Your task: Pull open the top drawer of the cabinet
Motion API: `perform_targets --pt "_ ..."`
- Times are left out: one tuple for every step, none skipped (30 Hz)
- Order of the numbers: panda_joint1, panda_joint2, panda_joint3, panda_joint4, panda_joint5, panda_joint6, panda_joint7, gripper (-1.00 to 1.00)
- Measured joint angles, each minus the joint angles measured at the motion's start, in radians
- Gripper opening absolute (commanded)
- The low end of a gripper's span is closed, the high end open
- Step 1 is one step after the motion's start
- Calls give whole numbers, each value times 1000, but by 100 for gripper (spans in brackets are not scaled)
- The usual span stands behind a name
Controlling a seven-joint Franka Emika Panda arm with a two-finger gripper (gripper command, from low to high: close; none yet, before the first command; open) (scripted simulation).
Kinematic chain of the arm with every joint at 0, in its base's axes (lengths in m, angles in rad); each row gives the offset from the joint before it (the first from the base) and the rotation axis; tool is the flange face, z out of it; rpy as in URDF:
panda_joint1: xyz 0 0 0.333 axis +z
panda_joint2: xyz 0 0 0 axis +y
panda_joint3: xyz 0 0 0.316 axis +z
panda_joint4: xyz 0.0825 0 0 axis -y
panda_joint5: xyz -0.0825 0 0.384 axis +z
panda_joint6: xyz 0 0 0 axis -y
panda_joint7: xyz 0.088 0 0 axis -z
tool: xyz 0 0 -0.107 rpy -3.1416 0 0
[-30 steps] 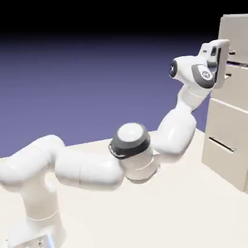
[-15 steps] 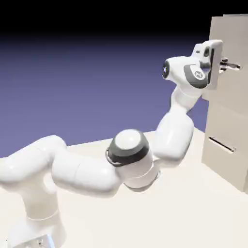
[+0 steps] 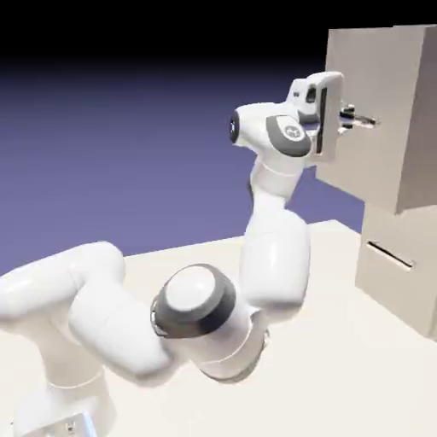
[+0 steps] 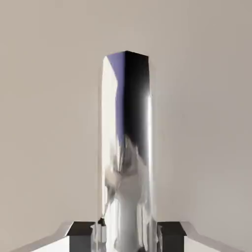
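White and at the centre of the exterior view, the arm reaches toward two o'clock, where the tool is clenched on the bar handle. Right of it, the top drawer juts out from the cabinet at three o'clock; its contents are hidden.
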Motion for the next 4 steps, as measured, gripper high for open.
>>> perform_targets --pt "-21 5 9 -35 9 -15 4 100" --pt "-20 5 9 -35 6 -14 6 100" --pt "-20 5 9 -35 6 -14 6 100" --pt "-42 10 21 -71 18 -30 10 100"
